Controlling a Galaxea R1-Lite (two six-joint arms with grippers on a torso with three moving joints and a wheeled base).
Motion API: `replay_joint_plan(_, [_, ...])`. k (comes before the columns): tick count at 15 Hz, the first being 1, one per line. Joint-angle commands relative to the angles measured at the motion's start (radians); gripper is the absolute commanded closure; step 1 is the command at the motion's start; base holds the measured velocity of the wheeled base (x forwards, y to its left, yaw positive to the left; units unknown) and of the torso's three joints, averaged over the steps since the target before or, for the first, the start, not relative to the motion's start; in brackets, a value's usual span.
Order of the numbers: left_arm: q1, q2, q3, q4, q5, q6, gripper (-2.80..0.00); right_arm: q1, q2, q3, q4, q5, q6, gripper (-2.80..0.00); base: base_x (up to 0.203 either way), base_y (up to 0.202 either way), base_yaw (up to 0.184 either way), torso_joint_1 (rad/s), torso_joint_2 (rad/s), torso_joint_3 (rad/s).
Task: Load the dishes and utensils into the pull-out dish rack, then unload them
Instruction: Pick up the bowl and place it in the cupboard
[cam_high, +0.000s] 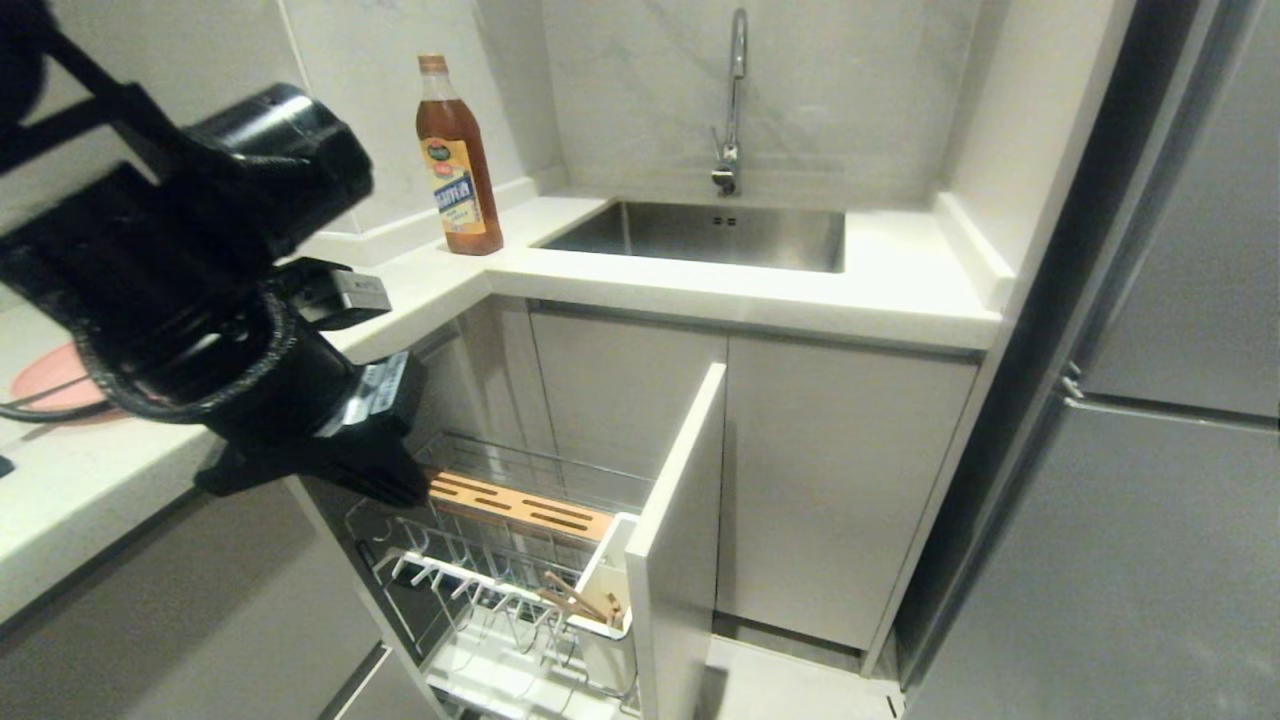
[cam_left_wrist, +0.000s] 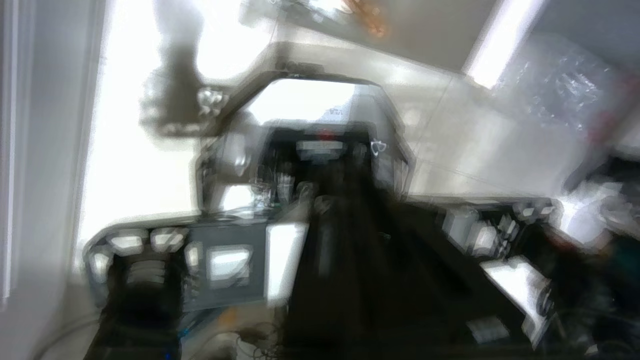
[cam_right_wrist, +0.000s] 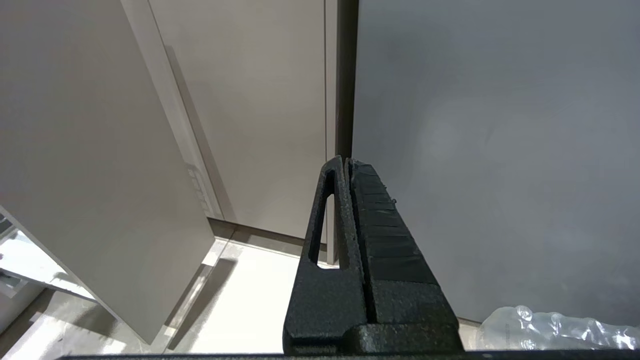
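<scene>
Rack: the pull-out dish rack (cam_high: 520, 560) is drawn out below the table (cam_high: 700, 285), front panel toward the camera.
Chopsticks: the chopsticks (cam_high: 575, 598) are seen standing tilted in the white utensil caddy (cam_high: 605, 630) at the rack's front.
Plate: the pink plate (cam_high: 50, 385) is left on the table, far left, partly hidden by the arm.
Left claw: the left claw (cam_high: 400, 488) is shut, nothing seen held, above the wooden strip (cam_high: 520, 505).
Right claw: the right claw (cam_right_wrist: 347, 172) is closed, empty, parked by cabinet doors.
Key relation: the plate lies behind the left claw, so the left arm is judged nearer.
</scene>
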Motion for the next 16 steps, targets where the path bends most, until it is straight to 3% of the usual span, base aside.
replay_joint_plan(1, [-0.003,-0.148,0.013,0.006,0.019,-0.005,0.00,0.000,0.001,0.000,0.000,0.000,0.000,0.00,0.000,0.000,0.000,0.000,0.00,0.000])
replay_joint_plan(5, [0.006,-0.348,0.019,0.001,0.156,0.000,0.00,0.000,0.001,0.000,0.000,0.000,0.000,0.00,0.000,0.000,0.000,0.000,0.00,0.000])
replay_joint_plan(7, [0.066,-0.447,0.014,-0.006,0.225,0.029,0.00,0.000,0.001,0.000,0.000,0.000,0.000,0.00,0.000,0.000,0.000,0.000,0.00,0.000])
replay_joint_plan(9, [0.185,-0.532,0.012,-0.015,0.246,0.117,0.00,0.000,0.001,0.000,0.000,0.000,0.000,0.00,0.000,0.000,0.000,0.000,0.00,0.000])
replay_joint_plan(13, [0.331,-0.681,0.032,-0.053,0.253,0.201,0.00,0.000,0.001,0.000,0.000,0.000,0.000,0.00,0.000,0.000,0.000,0.000,0.00,0.000])
replay_joint_plan(16, [0.429,-0.854,0.226,-0.250,0.252,0.312,0.00,0.000,0.001,0.000,0.000,0.000,0.000,0.00,0.000,0.000,0.000,0.000,0.00,0.000])
